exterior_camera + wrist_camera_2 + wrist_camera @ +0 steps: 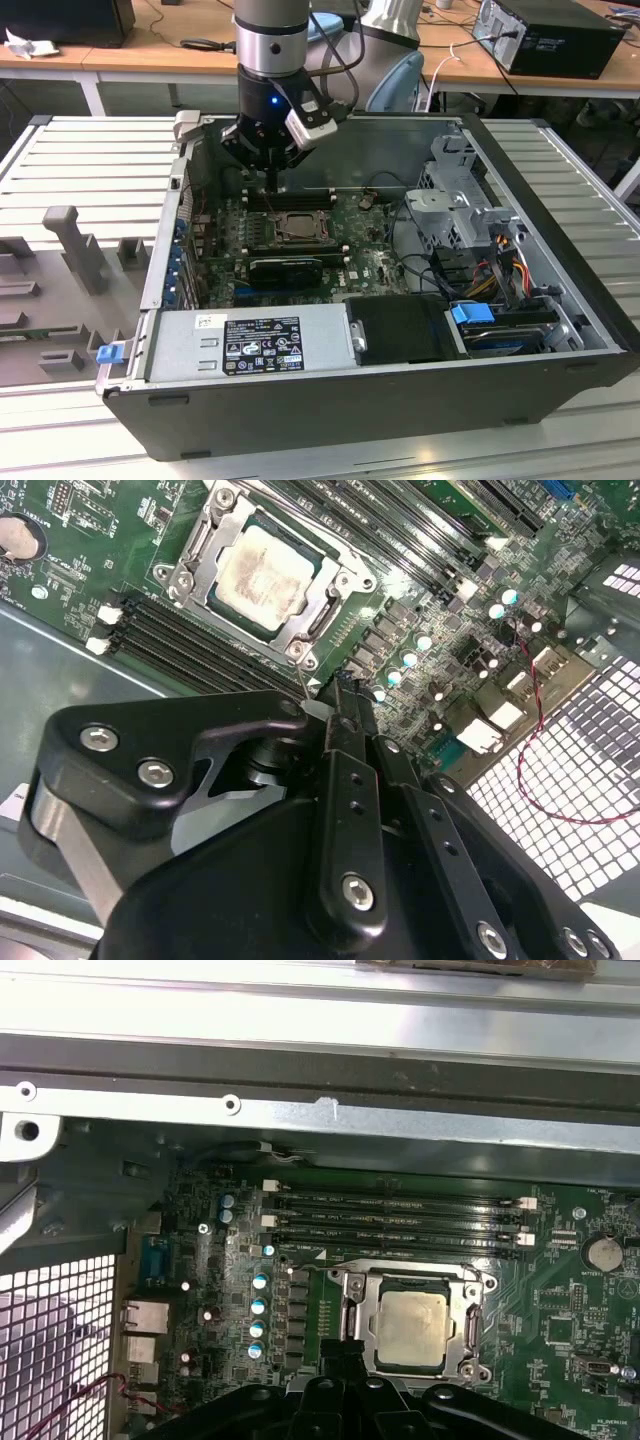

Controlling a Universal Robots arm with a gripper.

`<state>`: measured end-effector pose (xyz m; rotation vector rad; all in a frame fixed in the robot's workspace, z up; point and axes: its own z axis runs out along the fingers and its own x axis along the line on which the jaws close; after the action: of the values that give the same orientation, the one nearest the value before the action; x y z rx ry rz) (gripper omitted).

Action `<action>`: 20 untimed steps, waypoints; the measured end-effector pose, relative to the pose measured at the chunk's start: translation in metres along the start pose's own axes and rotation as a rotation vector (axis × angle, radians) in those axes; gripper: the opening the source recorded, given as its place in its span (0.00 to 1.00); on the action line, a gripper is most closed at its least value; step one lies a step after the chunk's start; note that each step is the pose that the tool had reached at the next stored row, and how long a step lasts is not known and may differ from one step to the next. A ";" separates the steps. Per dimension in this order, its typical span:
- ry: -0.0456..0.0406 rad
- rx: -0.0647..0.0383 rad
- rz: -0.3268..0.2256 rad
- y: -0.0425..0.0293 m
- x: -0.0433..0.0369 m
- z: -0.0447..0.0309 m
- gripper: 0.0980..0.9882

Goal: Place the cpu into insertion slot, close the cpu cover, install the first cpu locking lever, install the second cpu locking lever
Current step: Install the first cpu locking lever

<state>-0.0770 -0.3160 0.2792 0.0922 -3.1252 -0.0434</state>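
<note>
- gripper [343, 695]: black two-finger metal pincer on the arm, lowered into the open case. The tips read as drawn together, at the socket's corner next to the memory slots. Judged to be placed there to work a locking lever.
- cpu [262, 572]: small flat square chip with a pale beige-silver metal face. It lies flat inside the insertion slot, so the placing step looks done.
- insertion slot [300, 540]: square black-framed socket with a metallic rim, set into the green circuit board [95, 525] and occupied by the chip.
- cpu cover [190, 575]: thin silvery metal frame plate with a cut-out centre. It lies flat over the chip's edges, with the chip's face showing through the opening. Judged closed, so as to keep the chip seated.
- locking lever [299, 672]: thin silver wire rod. It rises from the socket's corner toward the gripper tips rather than lying flat along the socket. The tips do not pinch it; whether they touch it cannot be told.
- memory slots [190, 645]: long black parallel strips just beside the socket, between it and the case wall.
- computer case [400, 410]: dark grey metal box lying on its side with the open face upward, which gives the arm access from above.
</note>
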 end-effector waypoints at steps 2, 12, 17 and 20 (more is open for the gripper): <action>0.0000 0.000 0.000 0.0000 0.0005 0.0001 0.01; -0.0001 0.000 0.000 0.0005 0.0084 0.0014 0.01; -0.0001 -0.001 0.000 0.0007 0.0142 0.0040 0.01; -0.0001 -0.001 0.000 0.0007 0.0145 0.0067 0.01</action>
<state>-0.0916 -0.3160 0.2728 0.0924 -3.1253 -0.0453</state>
